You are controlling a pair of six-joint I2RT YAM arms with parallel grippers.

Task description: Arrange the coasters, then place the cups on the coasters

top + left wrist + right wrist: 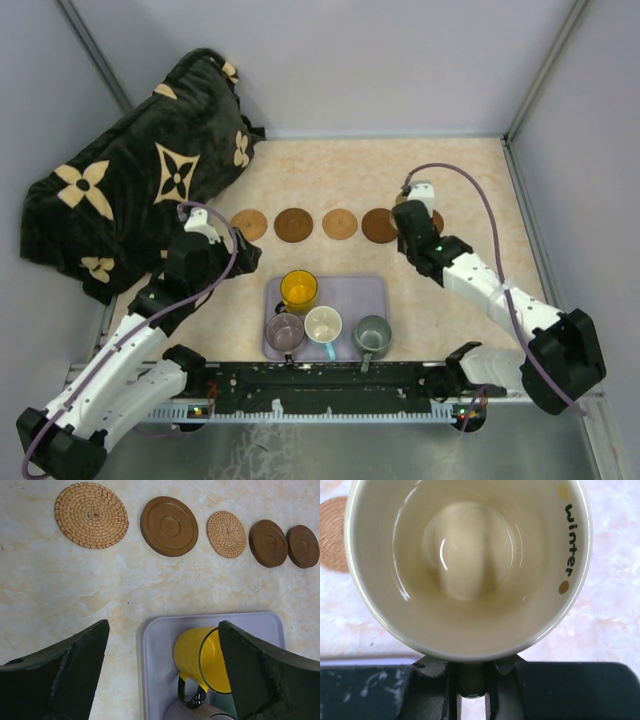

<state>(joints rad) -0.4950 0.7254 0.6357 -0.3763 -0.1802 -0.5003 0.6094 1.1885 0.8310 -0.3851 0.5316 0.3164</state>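
Note:
Five round coasters lie in a row on the table: a woven coaster (91, 515), a dark coaster (169, 526), a small woven coaster (226, 534) and two dark coasters (268, 543) (302, 546). My right gripper (472, 672) is shut on the handle of the cream cup (470, 565), which is printed "winter". In the top view this gripper (412, 222) hovers at the row's right end, over the last coaster (434, 219). My left gripper (162, 627) stands wide open over the bare table just off the tray's back left corner, with the yellow cup (202, 657) by its right finger. The mauve cup (284, 330), white cup (323, 325) and grey-green cup (372, 333) stand on the tray.
The lavender tray (360, 295) lies near the front edge between the two arms. A black blanket with cream flower patterns (140, 180) is heaped at the back left. Grey walls enclose the table on three sides.

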